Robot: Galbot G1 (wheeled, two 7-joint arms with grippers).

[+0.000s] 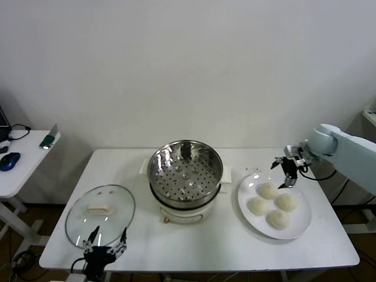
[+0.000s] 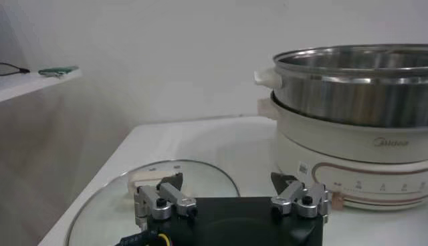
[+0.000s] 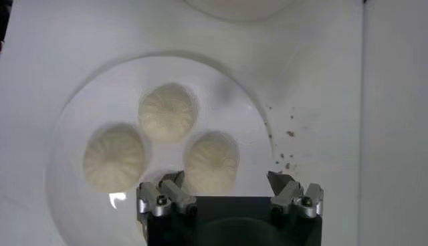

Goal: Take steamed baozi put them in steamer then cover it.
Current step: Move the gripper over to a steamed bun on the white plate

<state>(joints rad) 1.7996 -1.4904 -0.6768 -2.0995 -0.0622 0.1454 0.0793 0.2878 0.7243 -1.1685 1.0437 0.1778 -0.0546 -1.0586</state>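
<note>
Four cream-white baozi (image 1: 268, 190) lie on a white plate (image 1: 301, 227) at the right of the table. Three of them show in the right wrist view (image 3: 210, 160). My right gripper (image 1: 287, 174) (image 3: 227, 179) hovers open and empty above the plate's far edge. The steel steamer (image 1: 185, 170) with its perforated tray stands uncovered on a cream base mid-table, also seen in the left wrist view (image 2: 351, 87). The glass cover (image 1: 100, 214) (image 2: 120, 200) lies flat at the front left. My left gripper (image 1: 107, 244) (image 2: 227, 180) is open and empty at the cover's near edge.
A side table (image 1: 17, 158) with a blue mouse (image 1: 9, 160) stands at the far left. Dark crumbs (image 3: 287, 130) dot the tabletop beside the plate. The white table's front edge (image 1: 235, 263) runs close to my left gripper.
</note>
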